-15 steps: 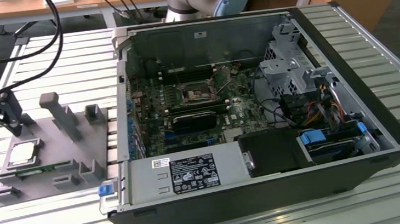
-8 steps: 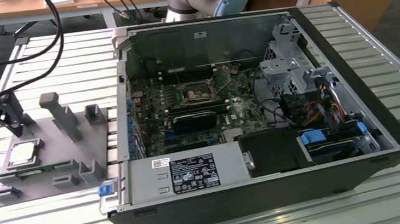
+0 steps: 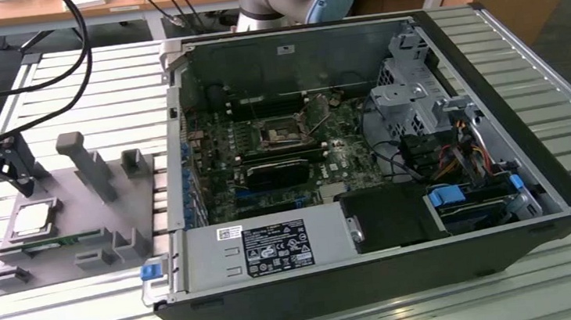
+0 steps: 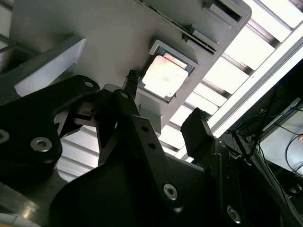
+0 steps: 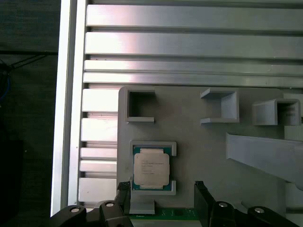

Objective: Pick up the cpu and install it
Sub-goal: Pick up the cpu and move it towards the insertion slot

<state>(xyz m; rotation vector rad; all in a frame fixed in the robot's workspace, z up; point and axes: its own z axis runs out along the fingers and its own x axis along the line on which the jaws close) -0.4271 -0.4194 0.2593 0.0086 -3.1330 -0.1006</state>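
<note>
On the grey holder plate (image 3: 78,202), at the exterior view's left, the cpu (image 3: 34,219) is seen lying flat in a shallow seat, with its silver top turned upward. It is kept there by low raised corners, as shown in the first wrist view, where the cpu (image 5: 150,168) sits square between them. The gripper (image 3: 12,180) is found just above the plate, close to the chip, and nothing is carried in it. Its two black fingers (image 5: 202,198) are spread wide apart. In both wrist views one fingertip is seen at each side of the cpu (image 4: 165,75), and no contact with the chip can be made out. A thin green memory stick (image 5: 176,214) is held in slotted holders across the plate, just beside the seat of the chip. The plate is placed on a table of aluminium slats (image 3: 90,92). Near it, towards the exterior view's right, an open computer case (image 3: 381,284) is laid on its side. The black socket (image 3: 283,133) on the motherboard inside is well apart from the cpu.
</note>
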